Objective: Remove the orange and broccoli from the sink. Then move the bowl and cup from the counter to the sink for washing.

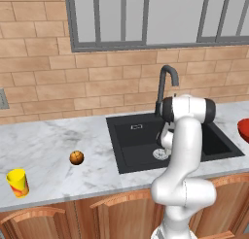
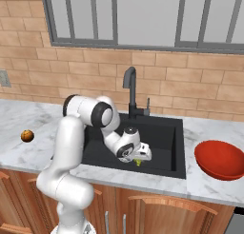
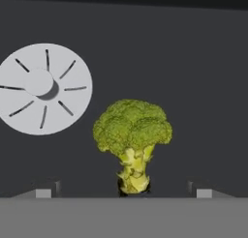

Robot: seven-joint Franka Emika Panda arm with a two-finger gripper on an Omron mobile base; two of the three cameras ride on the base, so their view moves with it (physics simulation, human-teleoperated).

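Note:
The broccoli (image 3: 133, 135) lies on the floor of the black sink (image 2: 167, 133), beside the white drain (image 3: 44, 88). My gripper (image 3: 123, 191) hangs low inside the basin, open, with one fingertip on each side of the stem and a clear gap to both. From the right base view the hand (image 2: 138, 157) covers most of the broccoli (image 2: 138, 162). The orange (image 1: 76, 157) rests on the counter left of the sink. Near the counter's front left edge stands the yellow cup (image 1: 18, 182). The red bowl (image 2: 220, 159) sits on the counter to the right of the sink.
The dark curved faucet (image 2: 129, 92) rises at the back rim of the sink, just behind my arm. A brick wall and a window close off the back of the marble counter (image 1: 53, 141).

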